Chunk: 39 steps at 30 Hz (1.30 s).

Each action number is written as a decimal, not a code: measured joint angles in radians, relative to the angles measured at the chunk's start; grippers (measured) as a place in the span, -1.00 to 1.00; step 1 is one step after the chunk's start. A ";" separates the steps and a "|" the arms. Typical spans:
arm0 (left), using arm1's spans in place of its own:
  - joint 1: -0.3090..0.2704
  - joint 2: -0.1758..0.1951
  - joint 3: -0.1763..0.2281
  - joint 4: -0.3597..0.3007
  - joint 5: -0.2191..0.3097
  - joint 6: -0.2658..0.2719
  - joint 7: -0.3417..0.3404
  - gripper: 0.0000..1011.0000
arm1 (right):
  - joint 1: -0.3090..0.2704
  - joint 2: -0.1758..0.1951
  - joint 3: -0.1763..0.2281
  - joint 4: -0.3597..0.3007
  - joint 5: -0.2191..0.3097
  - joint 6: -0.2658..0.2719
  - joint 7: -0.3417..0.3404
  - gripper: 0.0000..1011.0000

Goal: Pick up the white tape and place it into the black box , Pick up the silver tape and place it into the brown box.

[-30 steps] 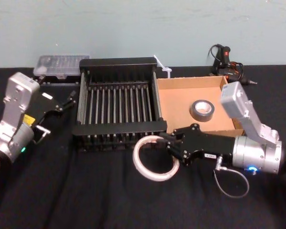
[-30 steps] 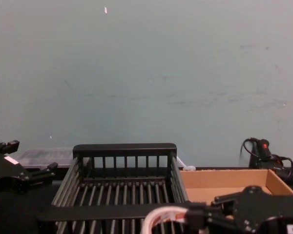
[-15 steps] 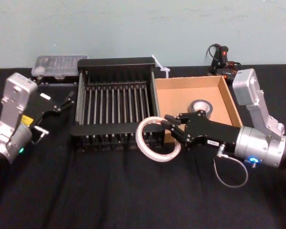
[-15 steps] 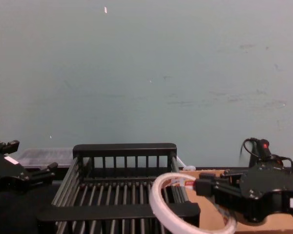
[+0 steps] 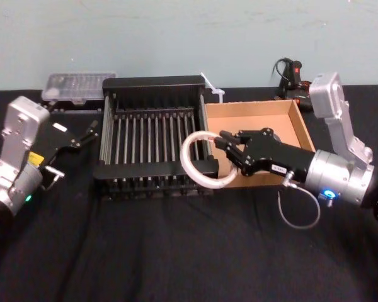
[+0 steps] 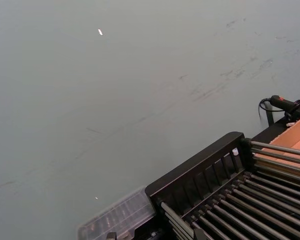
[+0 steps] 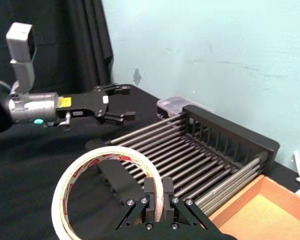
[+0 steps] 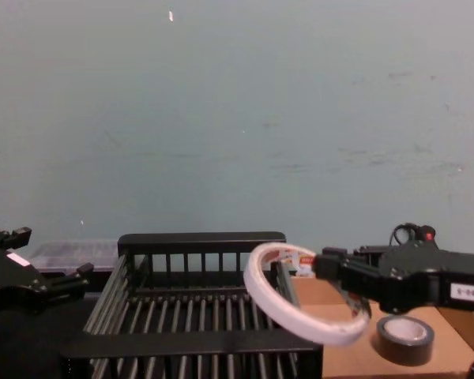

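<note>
White tape clamped in right gripper, above black box edge.

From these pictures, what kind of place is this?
Probably a robot test bench: a black cloth-covered table against a bare pale blue wall, with a black slatted plastic crate and a tan cardboard tray.

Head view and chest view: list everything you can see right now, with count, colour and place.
Large thin white tape ring: one, white, held above black crate's right edge.
Small thick silver tape roll: one, dark grey, inside cardboard tray.
Black slatted plastic crate: one, black, table centre.
Shallow tan cardboard tray: one, brown, right of crate.
Clear plastic case: one, transparent, behind crate's left.
Corded tool: one, black, far right.
Right gripper: jaws shut on ring.
Left gripper: open, left of crate.
</note>
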 joint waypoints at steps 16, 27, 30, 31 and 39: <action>0.000 0.000 0.000 0.000 0.000 0.000 0.000 0.98 | 0.102 -0.078 -0.016 0.136 -0.016 0.015 -0.007 -0.79; 0.000 0.000 0.000 0.000 0.000 0.000 0.000 0.98 | 0.165 -0.121 -0.037 0.210 -0.042 0.025 -0.003 -0.79; 0.000 0.000 0.000 0.000 0.000 0.000 0.000 0.98 | 0.185 -0.135 -0.041 0.235 -0.050 0.024 -0.001 -0.79; 0.000 0.000 0.000 0.000 0.000 0.000 0.000 0.98 | 0.190 -0.139 -0.043 0.241 -0.052 0.024 -0.001 -0.79; 0.000 0.000 0.000 0.000 0.000 0.000 0.000 0.98 | 0.250 -0.188 -0.055 0.330 -0.073 0.021 0.008 -0.79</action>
